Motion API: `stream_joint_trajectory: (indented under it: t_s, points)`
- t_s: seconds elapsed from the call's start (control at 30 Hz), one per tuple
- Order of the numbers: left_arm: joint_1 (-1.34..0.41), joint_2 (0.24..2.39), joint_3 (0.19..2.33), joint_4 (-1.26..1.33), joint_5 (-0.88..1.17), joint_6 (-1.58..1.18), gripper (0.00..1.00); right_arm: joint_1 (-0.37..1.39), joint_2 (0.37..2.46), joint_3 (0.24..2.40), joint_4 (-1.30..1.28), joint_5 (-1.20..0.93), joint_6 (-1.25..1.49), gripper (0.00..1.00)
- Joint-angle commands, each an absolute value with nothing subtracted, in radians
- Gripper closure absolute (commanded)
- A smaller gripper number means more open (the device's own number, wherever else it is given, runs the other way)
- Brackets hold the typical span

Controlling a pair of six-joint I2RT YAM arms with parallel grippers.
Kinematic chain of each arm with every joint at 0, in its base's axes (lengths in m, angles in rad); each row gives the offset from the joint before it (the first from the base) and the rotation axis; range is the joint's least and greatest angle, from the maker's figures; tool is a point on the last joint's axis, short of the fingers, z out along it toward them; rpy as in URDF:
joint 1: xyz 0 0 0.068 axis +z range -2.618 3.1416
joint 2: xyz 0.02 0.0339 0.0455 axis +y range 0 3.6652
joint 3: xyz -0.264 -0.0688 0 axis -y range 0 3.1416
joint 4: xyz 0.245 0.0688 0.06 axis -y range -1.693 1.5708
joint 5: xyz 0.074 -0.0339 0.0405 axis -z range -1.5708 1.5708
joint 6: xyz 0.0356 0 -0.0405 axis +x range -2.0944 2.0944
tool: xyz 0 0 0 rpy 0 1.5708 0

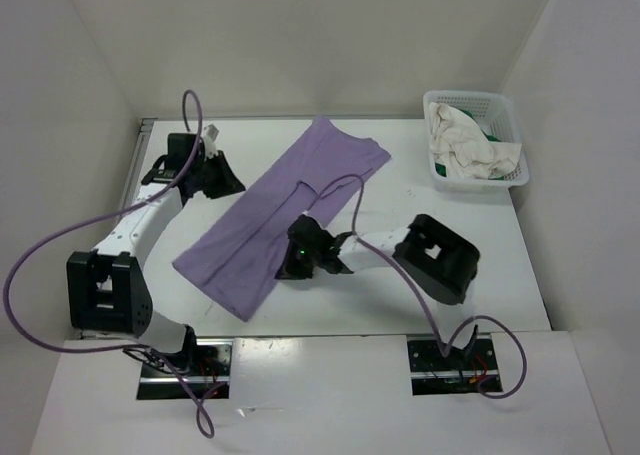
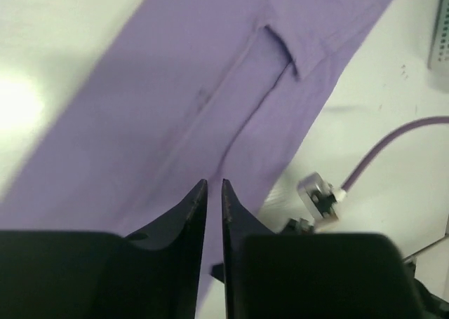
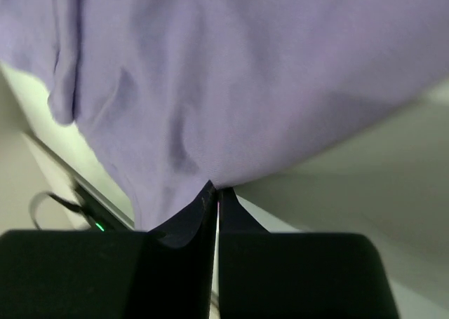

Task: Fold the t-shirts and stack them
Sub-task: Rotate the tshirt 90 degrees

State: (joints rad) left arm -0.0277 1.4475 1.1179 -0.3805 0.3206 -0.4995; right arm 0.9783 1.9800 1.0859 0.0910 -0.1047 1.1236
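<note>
The lavender t-shirt [image 1: 265, 215] lies folded into a long strip, running diagonally across the table. My right gripper [image 1: 291, 262] sits at the strip's right edge near its lower end, shut on a pinch of the lavender cloth [image 3: 245, 73], which bunches up at the fingertips [image 3: 208, 193]. My left gripper [image 1: 234, 183] hovers at the strip's upper left edge; in the left wrist view its jaws [image 2: 214, 183] stand a narrow slit apart above the lavender shirt [image 2: 175, 87], with nothing between them. The cream-white t-shirt [image 1: 465, 147] lies crumpled in the basket, with a bit of the green one [image 1: 492, 132] showing beneath it.
The white lattice basket [image 1: 506, 110] stands at the table's back right corner. White walls close in the table on the left, back and right. A purple cable [image 1: 345, 190] arcs over the shirt from the right arm, and another loops off the left arm.
</note>
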Motion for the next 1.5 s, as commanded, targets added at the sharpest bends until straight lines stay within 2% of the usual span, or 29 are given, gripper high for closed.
stream_joint_trajectory:
  t_s: [0.0, 0.13, 0.17, 0.33, 0.37, 0.5, 0.63, 0.73, 0.77, 0.8, 1.0, 1.03, 1.07, 1.2, 1.33, 1.37, 1.47]
  points:
    - [-0.077, 1.558, 1.210, -0.336, 0.304, -0.483, 0.78, 0.931, 1.835, 0.896, -0.046, -0.164, 0.977, 0.99]
    - [-0.147, 1.709, 1.322, -0.313, 0.286, -0.474, 0.63, 0.853, 1.695, 0.757, -0.135, -0.201, 0.890, 0.99]
    - [-0.176, 1.736, 1.347, -0.313, 0.276, -0.465, 0.56, 0.835, 1.671, 0.738, -0.144, -0.213, 0.881, 0.99]
    - [-0.207, 1.942, 1.532, -0.282, 0.250, -0.465, 0.46, 0.750, 1.508, 0.703, -0.264, -0.224, 0.828, 0.99]
    - [-0.207, 2.000, 1.561, -0.282, 0.250, -0.465, 0.45, 0.732, 1.485, 0.703, -0.293, -0.224, 0.828, 0.98]
    - [-0.216, 2.129, 1.698, -0.282, 0.250, -0.465, 0.40, 0.692, 1.396, 0.703, -0.348, -0.261, 0.804, 0.74]
    - [-0.216, 2.249, 1.819, -0.282, 0.239, -0.454, 0.39, 0.667, 1.278, 0.703, -0.368, -0.287, 0.795, 0.67]
    - [-0.216, 2.365, 1.923, -0.302, 0.248, -0.445, 0.39, 0.631, 1.256, 0.703, -0.368, -0.313, 0.795, 0.67]
    - [-0.216, 2.384, 1.945, -0.302, 0.249, -0.445, 0.41, 0.621, 1.256, 0.703, -0.368, -0.313, 0.795, 0.67]
    - [-0.216, 2.399, 1.963, -0.302, 0.249, -0.436, 0.48, 0.621, 1.256, 0.715, -0.368, -0.313, 0.795, 0.67]
    - [-0.236, 2.516, 2.121, -0.333, 0.285, -0.426, 0.67, 0.597, 1.267, 0.724, -0.348, -0.324, 0.795, 0.67]
    - [-0.236, 2.537, 2.135, -0.333, 0.301, -0.426, 0.72, 0.597, 1.267, 0.733, -0.335, -0.333, 0.795, 0.67]
    - [-0.236, 2.546, 2.147, -0.333, 0.301, -0.426, 0.81, 0.597, 1.281, 0.733, -0.325, -0.333, 0.795, 0.67]
    - [-0.236, 2.550, 2.172, -0.305, 0.301, -0.437, 1.00, 0.588, 1.334, 0.764, -0.325, -0.333, 0.759, 0.67]
    - [-0.132, 2.453, 2.016, -0.133, 0.362, -0.561, 1.00, 0.552, 1.356, 0.773, -0.325, -0.333, 0.727, 0.66]
    - [-0.105, 2.430, 1.932, -0.111, 0.362, -0.580, 1.00, 0.552, 1.367, 0.773, -0.325, -0.347, 0.727, 0.63]
    - [-0.040, 2.353, 1.863, -0.110, 0.309, -0.560, 1.00, 0.543, 1.379, 0.773, -0.325, -0.356, 0.706, 0.63]
